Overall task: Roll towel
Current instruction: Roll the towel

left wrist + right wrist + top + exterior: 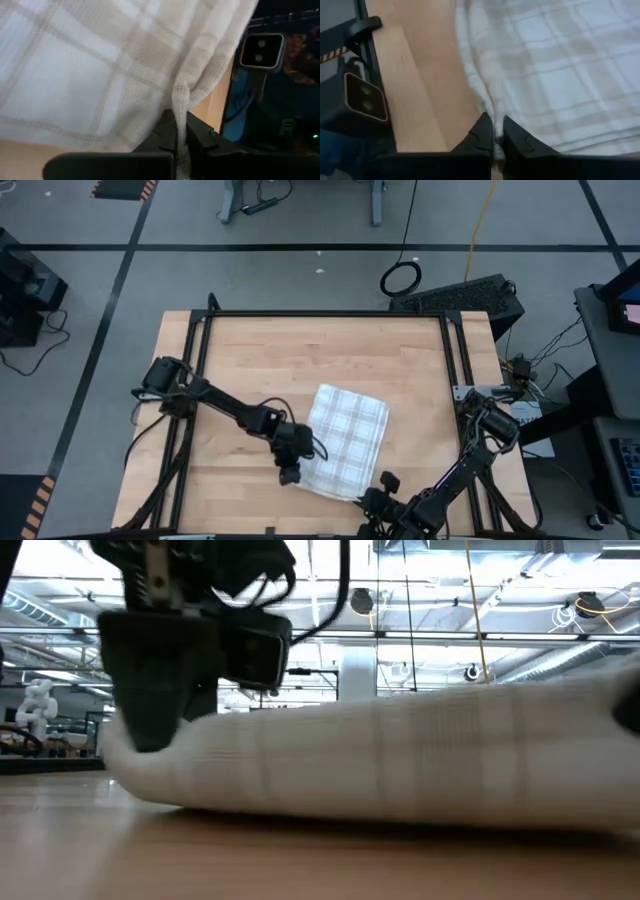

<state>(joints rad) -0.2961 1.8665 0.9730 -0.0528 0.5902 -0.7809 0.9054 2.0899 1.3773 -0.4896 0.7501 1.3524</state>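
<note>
Risk: uneven lift likely if one pinch slips; thin cloth edge held by fingertips only, so roll could start skewed or a corner could drop back flat.
Cause: two grips on separate corners of the near edge; any mismatch in pull would stretch or twist the towel (345, 440).
Towel place: mid-table, near edge held up off the wooden tabletop (300, 360), stretched between the grippers.
Left gripper (290, 475): clenched on the towel's near-left corner, fold of cloth nipped between fingers (165, 137).
Right gripper (383, 484): clenched on the near-right edge, hem caught between fingers (482, 132).
</note>
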